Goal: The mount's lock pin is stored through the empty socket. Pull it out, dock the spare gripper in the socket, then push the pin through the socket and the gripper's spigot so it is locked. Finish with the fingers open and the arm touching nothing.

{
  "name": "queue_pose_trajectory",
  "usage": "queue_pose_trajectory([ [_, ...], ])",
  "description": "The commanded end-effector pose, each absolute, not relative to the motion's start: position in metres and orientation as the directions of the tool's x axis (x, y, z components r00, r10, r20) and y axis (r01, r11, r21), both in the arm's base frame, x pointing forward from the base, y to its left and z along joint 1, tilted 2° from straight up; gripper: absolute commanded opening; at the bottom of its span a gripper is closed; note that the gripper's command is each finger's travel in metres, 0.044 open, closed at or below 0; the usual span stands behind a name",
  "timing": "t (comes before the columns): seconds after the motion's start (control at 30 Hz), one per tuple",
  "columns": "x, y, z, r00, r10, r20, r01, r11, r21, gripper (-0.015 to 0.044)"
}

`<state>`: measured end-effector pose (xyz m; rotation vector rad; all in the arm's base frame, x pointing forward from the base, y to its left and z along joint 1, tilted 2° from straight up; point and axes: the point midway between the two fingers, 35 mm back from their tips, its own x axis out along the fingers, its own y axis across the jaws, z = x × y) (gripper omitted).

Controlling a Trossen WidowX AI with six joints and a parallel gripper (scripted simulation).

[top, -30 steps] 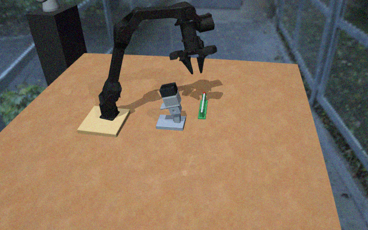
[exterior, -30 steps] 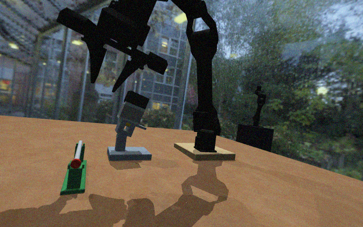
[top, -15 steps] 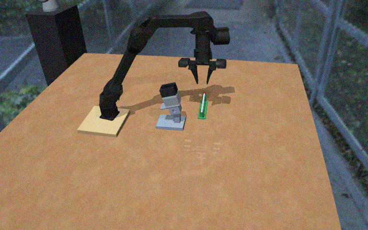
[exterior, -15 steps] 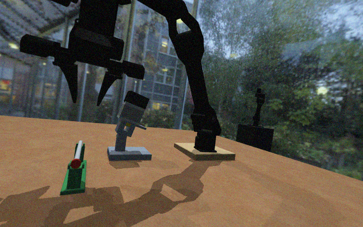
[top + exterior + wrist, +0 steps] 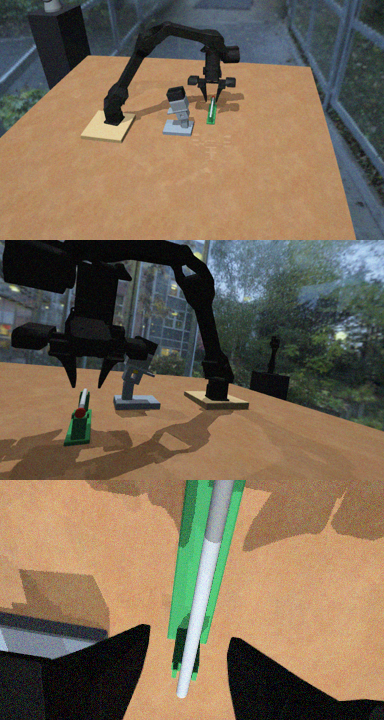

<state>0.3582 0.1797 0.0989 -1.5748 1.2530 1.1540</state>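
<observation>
The white lock pin with its red head lies along the green cradle. My gripper points down just above the pin, fingers parted on either side of it and holding nothing. The spare gripper, grey with a black top, sits tilted on the socket of the grey-blue mount. No pin shows through the socket. How deep the spigot sits cannot be told.
The mount and spare gripper stand close beside the cradle, on the side towards the arm's wooden base plate. In the exterior view my gripper's housing overlaps the spare gripper's top. A black pedestal stands beyond the table.
</observation>
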Motion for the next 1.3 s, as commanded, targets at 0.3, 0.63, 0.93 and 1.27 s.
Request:
queue_pose_trajectory([
  [0.3, 0.361, 0.181, 0.081, 0.103, -0.252, -0.962, -0.979, -0.197, -0.053, 0.018],
  [0.63, 0.363, 0.181, 0.064, 0.103, -0.253, -0.962, -0.979, -0.197, -0.053, 0.018],
  [0.93, 0.363, 0.18, 0.049, 0.103, -0.253, -0.962, -0.979, -0.197, -0.053, 0.018],
  [1.27, 0.364, 0.18, 0.042, 0.103, -0.253, -0.962, -0.979, -0.198, -0.052, 0.0128],
])
